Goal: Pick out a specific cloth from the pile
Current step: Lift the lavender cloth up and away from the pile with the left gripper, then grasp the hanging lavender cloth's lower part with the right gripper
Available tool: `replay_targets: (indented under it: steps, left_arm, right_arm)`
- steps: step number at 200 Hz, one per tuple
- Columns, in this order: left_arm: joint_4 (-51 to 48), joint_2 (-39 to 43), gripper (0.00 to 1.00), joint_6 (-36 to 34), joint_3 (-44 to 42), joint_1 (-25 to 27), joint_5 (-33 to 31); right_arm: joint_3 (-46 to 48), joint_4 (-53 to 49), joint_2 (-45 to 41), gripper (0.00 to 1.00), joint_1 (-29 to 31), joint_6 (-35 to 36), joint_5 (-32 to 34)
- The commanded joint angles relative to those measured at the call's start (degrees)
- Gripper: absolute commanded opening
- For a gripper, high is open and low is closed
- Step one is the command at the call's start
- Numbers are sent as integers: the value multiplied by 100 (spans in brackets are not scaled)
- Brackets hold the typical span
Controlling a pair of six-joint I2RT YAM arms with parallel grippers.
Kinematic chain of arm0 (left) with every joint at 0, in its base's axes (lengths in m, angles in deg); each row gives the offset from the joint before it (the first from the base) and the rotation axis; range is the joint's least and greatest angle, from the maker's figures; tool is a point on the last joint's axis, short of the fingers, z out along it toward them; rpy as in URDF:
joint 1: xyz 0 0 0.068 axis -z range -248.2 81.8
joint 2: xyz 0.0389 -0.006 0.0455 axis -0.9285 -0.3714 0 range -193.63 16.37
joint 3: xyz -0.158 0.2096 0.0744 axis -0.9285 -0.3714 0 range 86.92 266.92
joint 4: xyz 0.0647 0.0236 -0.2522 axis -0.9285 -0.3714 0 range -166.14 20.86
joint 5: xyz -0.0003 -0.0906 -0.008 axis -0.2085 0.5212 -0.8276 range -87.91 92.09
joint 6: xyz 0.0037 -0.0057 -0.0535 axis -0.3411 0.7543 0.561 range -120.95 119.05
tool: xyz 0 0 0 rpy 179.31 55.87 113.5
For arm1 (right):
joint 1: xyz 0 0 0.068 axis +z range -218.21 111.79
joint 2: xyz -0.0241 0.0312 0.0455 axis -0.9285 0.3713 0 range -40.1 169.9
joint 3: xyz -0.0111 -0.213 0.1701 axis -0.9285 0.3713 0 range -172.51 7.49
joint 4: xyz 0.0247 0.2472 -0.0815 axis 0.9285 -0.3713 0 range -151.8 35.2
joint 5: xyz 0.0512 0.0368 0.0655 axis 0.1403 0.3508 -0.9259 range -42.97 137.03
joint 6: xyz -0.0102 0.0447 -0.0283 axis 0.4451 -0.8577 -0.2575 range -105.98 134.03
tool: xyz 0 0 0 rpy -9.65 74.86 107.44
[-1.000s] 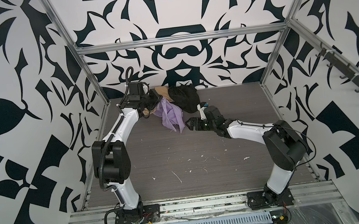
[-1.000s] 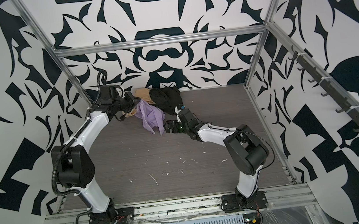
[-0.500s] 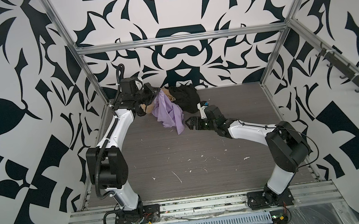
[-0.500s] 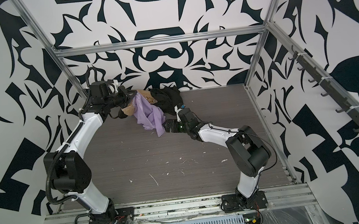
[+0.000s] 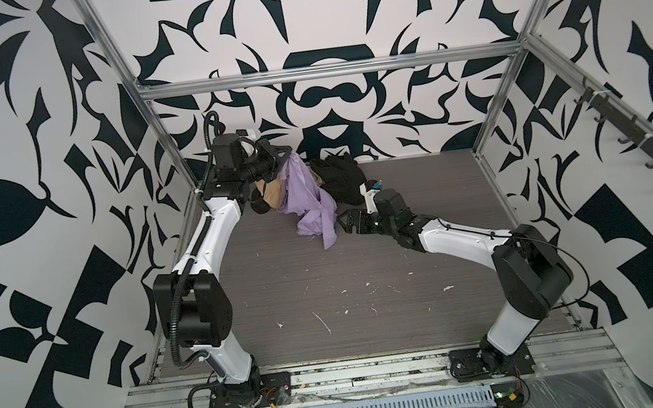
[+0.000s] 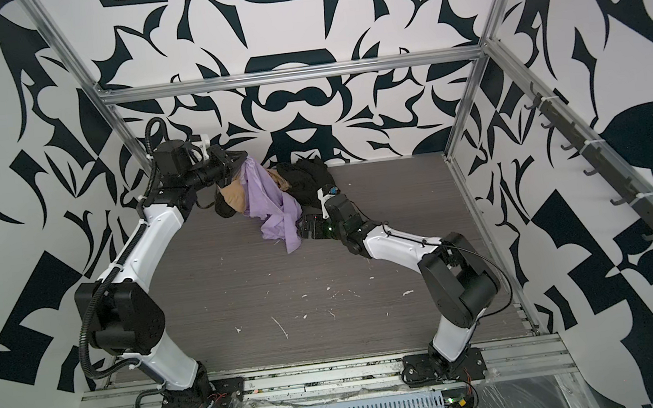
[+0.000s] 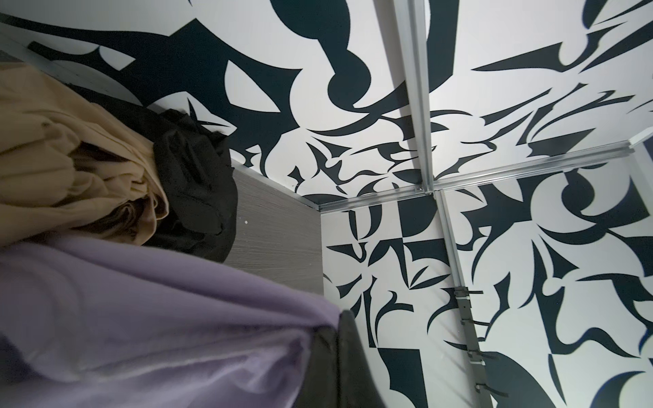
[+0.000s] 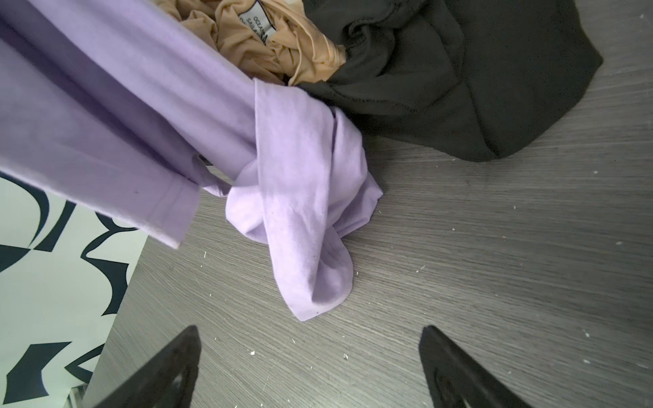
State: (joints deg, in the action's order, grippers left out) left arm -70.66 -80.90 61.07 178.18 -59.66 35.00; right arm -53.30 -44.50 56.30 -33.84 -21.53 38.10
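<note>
The grey wood-grain table [image 5: 327, 297] fills the lower centre of both top views, flecked with white crumbs. The pile [image 5: 334, 175] sits at its far edge, upper centre of the frame, against the patterned back wall. The cloth [image 5: 306, 190], lavender, hangs in a slanted sheet from the upper left of the pile down to the table, where its lower end lies crumpled with a tip pointing toward the bottom of the frame. The black garment [image 5: 348, 190] lies heaped just right of it, and the tan garment [image 5: 271, 192] bunches up just left, partly under the lavender. The left gripper [image 5: 284, 160] is raised at the cloth's top end, jaws clamped tight on a fold of it. The right gripper [image 8: 311, 330] sits low over the table, just right of the crumpled end, its jaws spread wide and holding nothing.
</note>
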Motion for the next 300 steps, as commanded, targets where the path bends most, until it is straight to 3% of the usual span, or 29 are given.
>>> replay_targets:
  steps: [1, 136, 195, 247, 271, 300]
  left_arm:
    - [614, 429, 0, 188, 324, -33, 183]
    - [1141, 850, 0, 821, 421, -83, 337]
    - [1288, 1080, 0, 869, -50, -82, 342]
    - [1326, 1238, 0, 828, -526, -79, 252]
    - [1235, 1259, 0, 812, -642, -70, 233]
    - [1036, 1395, 0, 675, -854, -37, 136]
  right_arm:
    - [-117, 72, -183, 97, 30, 50, 16]
    - [-330, 154, -284, 91, 69, -20, -190]
    - [-270, 732, -218, 88, 73, -748, -436]
    - [-543, 235, -33, 80, 113, -2011, 241]
    - [-606, 545, 83, 80, 114, -2035, -84]
    - [-609, 476, 137, 80, 135, -2138, -7]
